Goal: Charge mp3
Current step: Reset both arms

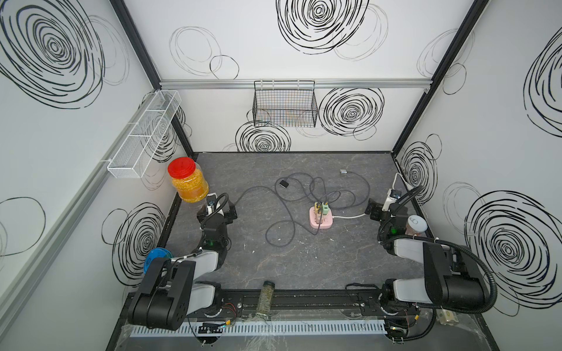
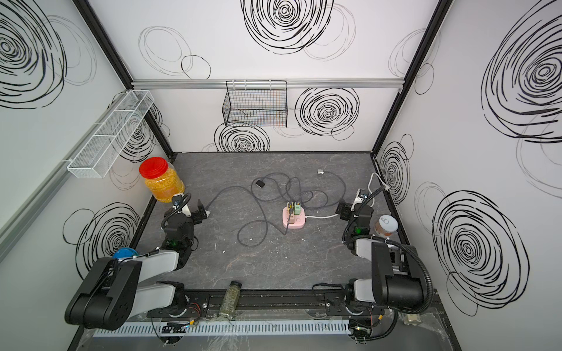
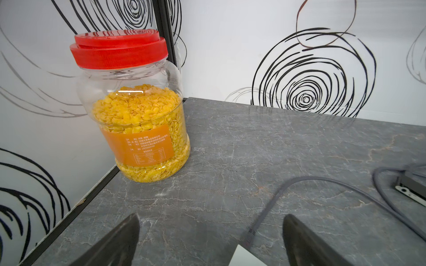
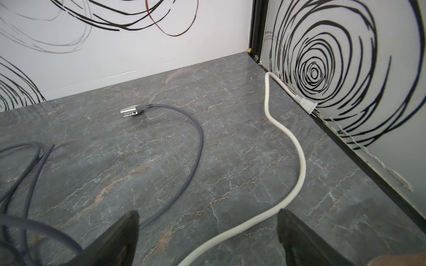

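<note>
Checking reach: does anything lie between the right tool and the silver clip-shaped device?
Nothing upright. Between the open right tool and the silver device, only its grey cable lies flat; the white cord passes beneath the tool.

This is a robotics lab test cell, not a lived-in room. White panels (image 1: 258, 45) printed with black scribbled swirls box in a grey marble-look tabletop (image 1: 334, 258), held by an aluminium rail (image 1: 213, 84) and black posts. A left arm (image 1: 164, 291) at 7 o'clock and a right arm (image 1: 447, 273) at 5 o'clock sit on a black track (image 1: 304, 294), with exposed wiring and a slotted cable duct (image 1: 289, 328) at 6 o'clock. A black wire basket (image 1: 284, 104) hangs at 12 o'clock and a white mesh rack (image 1: 143, 139) at 10 o'clock.
</note>
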You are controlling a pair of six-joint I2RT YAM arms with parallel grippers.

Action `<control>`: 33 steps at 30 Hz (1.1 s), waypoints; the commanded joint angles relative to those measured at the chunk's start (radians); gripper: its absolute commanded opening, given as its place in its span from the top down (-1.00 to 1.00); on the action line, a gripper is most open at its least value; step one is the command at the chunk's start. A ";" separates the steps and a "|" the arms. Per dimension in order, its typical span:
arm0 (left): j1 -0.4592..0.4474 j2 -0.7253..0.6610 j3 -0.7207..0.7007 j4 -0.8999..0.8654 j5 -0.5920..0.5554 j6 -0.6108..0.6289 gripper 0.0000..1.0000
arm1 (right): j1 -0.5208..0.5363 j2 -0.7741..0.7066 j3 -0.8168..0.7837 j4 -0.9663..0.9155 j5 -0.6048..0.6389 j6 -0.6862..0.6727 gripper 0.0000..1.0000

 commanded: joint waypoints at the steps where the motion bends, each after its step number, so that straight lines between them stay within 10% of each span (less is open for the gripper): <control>1: 0.011 0.064 0.013 0.183 0.056 0.017 -0.98 | 0.026 0.022 -0.015 0.139 0.020 -0.049 -0.94; 33: 0.000 0.160 0.032 0.230 0.100 0.048 -0.98 | 0.024 0.095 0.020 0.139 0.006 -0.054 -1.00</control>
